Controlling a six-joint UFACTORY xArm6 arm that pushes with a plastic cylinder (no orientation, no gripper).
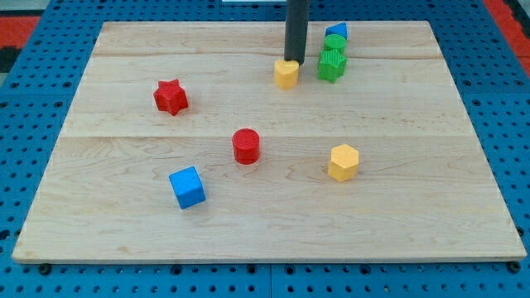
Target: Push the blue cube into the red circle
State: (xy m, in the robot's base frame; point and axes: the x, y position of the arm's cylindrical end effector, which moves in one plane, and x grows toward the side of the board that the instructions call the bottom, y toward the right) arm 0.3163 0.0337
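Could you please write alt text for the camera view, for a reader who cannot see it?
A dark rod's tip rests just behind a small yellow block near the top of a pale wooden board, far from the blue cube at lower left and the red cylinder up and right of it. Also present: a red star block, a yellow hexagonal block, two green blocks and a second blue block.

One camera watches me, and it looks down on the wooden surface (265,232) at a slant from the near long edge. It sits far enough back that almost the whole board fits: the near edge runs along the view's bottom, and the far edge lies close under the view's top, narrowed by the angle. Blue pegboard (513,124) shows on both sides. My rod enters from the view's top centre. No second view exists to overlap with it.
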